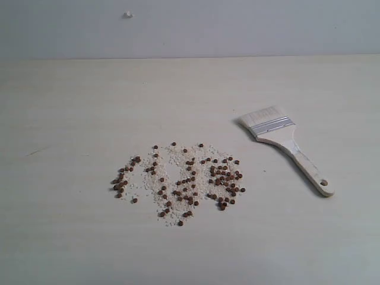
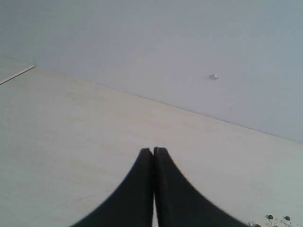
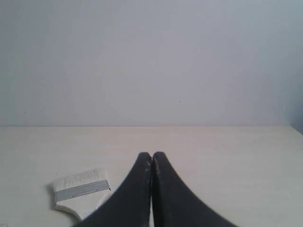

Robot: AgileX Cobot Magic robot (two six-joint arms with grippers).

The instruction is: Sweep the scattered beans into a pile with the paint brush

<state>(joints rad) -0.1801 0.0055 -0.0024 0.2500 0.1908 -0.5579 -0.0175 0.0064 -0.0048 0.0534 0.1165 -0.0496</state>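
Progress: nothing swept; beans [image 1: 185, 180] lie scattered mid-table [image 1: 71, 107].
Brush [image 1: 289, 146]: flat on the table, apart from the beans, on the right arm's side.
Remaining: grasp brush, gather pile.
Claws: left gripper [image 2: 153, 150] and right gripper [image 3: 152, 153] pressed together, empty.
Materials: round reddish-brown beans among whitish grains; off-white bristles, metal ferrule, pale wooden handle; matte tabletop.

Pale wooden table [image 1: 71, 237], scattered beans [image 1: 178, 181] among whitish grains [image 1: 172, 159], paint brush [image 1: 285, 142] lying flat

left gripper [image 2: 153, 154]: black jaws pressed tight together
desk [image 2: 71, 142]: pale, meeting a grey wall [image 2: 189, 38] at its far edge
beans [image 2: 270, 217]: dozens, apart from the jaws
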